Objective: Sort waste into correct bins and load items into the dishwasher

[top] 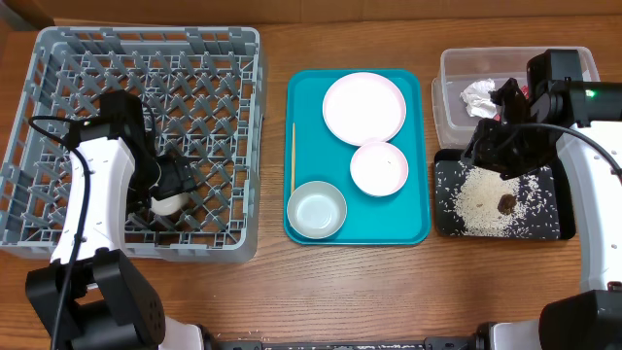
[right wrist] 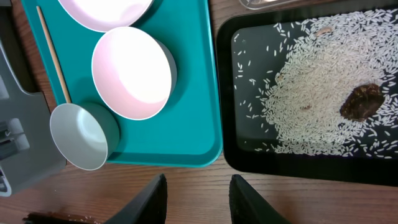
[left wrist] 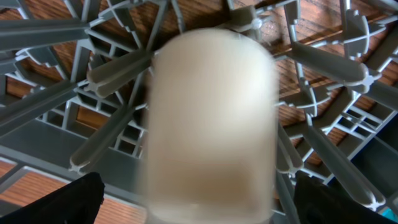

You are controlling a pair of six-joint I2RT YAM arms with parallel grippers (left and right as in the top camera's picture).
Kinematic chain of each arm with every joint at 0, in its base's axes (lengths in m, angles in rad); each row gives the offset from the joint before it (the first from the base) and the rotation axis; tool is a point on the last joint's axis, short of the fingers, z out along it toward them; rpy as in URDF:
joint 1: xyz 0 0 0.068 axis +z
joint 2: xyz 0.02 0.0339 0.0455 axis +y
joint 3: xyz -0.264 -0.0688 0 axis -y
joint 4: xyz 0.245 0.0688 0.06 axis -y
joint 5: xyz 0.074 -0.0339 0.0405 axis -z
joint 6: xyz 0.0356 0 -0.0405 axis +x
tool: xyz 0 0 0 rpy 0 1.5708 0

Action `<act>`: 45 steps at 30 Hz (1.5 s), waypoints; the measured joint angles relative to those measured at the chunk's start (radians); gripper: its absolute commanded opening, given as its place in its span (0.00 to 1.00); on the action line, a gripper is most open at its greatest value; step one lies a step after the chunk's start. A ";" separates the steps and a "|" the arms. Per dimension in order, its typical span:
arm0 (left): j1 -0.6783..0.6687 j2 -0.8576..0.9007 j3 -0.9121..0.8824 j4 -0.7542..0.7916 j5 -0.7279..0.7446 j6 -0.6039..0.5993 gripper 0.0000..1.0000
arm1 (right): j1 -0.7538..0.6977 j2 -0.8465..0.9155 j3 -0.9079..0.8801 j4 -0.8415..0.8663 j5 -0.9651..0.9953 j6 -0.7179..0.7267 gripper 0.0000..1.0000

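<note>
My left gripper (top: 175, 192) is down inside the grey dishwasher rack (top: 97, 58). It stands open around the small white cup (left wrist: 211, 124), and its black fingers (left wrist: 62, 199) are clear of the cup's sides. On the teal tray (top: 408, 228) lie the white plate (top: 364, 107), small white bowl (top: 379, 167), grey cup and wooden stick (top: 292, 156). Rice grains (right wrist: 311, 106) and a brown lump (right wrist: 360, 102) lie in the black tray (right wrist: 230, 155). A crumpled tissue (top: 478, 97) sits in the clear tub (top: 452, 107). My right gripper (right wrist: 198, 199) hangs open and empty over the tabletop.
The right arm (top: 544, 107) reaches across the clear tub and the black tray's back edge. Bare wooden table (top: 272, 292) runs along the front. The rack's pegs (left wrist: 112, 68) crowd close around the cup.
</note>
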 measured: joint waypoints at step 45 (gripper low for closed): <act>-0.466 0.274 0.223 0.189 0.027 -0.012 0.08 | 0.000 0.000 0.000 -0.015 0.000 -0.001 0.34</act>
